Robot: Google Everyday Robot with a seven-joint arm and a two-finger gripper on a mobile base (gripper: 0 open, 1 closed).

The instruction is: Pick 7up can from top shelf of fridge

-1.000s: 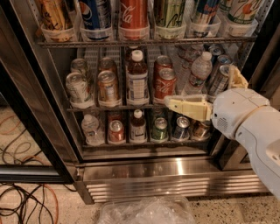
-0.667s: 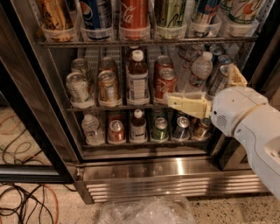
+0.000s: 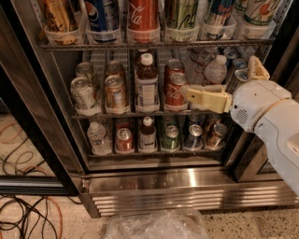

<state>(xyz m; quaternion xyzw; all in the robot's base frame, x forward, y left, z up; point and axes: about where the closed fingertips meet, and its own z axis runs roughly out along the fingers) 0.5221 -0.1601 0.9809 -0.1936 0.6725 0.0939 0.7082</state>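
The 7up can (image 3: pixel 258 10), silver-white with green lettering and a red-orange dot, stands upright in a clear holder at the far right of the top shelf (image 3: pixel 154 45) of the fridge (image 3: pixel 187 179). Its top is cut off by the frame edge. To its left stand a blue can, an olive-green can (image 3: pixel 181 13), a red Coca-Cola can (image 3: pixel 142 14) and a Pepsi can. My gripper (image 3: pixel 198 96), cream on a white arm, reaches in from the right at the height of the middle rack, below and left of the 7up can. It holds nothing.
The middle rack (image 3: pixel 140 113) holds tilted cans and bottles right beside the gripper. The lower rack holds more cans. The dark door frame (image 3: pixel 32 116) stands open at left. Cables (image 3: pixel 28 214) lie on the floor, and a crumpled plastic bag (image 3: pixel 156 226) lies in front.
The gripper has risen a little and shifted slightly right, still in front of the middle rack. Nothing in the fridge has moved.
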